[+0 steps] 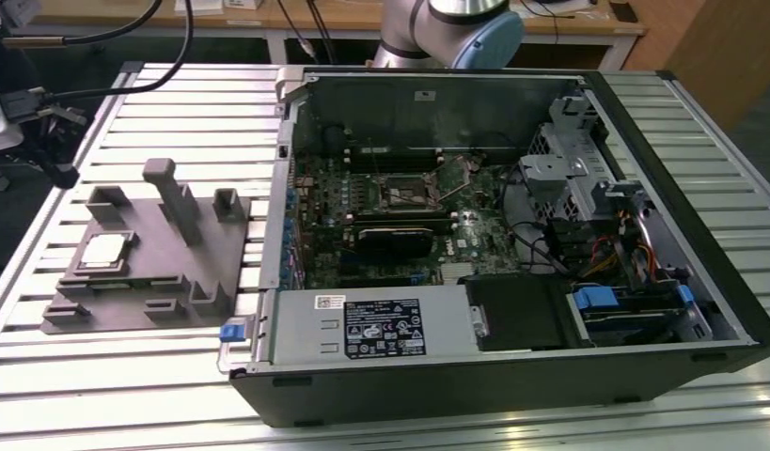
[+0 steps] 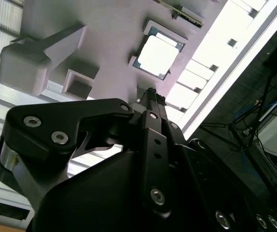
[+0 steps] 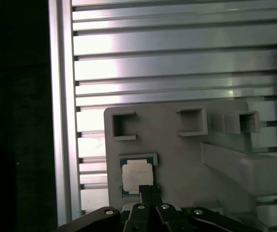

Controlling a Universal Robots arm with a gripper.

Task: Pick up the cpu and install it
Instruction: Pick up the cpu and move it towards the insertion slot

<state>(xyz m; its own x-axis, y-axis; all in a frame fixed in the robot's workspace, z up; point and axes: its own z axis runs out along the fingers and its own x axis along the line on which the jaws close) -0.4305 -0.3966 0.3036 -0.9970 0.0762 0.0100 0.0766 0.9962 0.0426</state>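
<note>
The claw [image 3: 149, 189] is pinched shut on nothing, hovering over the cpu [image 3: 137, 176]. The cpu lies in its recess on the grey tray [image 3: 177, 154], near the table's [image 3: 177, 63] edge, beside the open computer case [image 1: 510, 376].

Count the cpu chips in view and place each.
1. The cpu lies in a recess of the grey tray, at the exterior view's left. None looks hidden.

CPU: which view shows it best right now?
The second wrist view: the cpu lies whole and uncovered on the tray. In the first wrist view the gripper covers one corner. The exterior view shows it small, at the exterior view's left.
</note>
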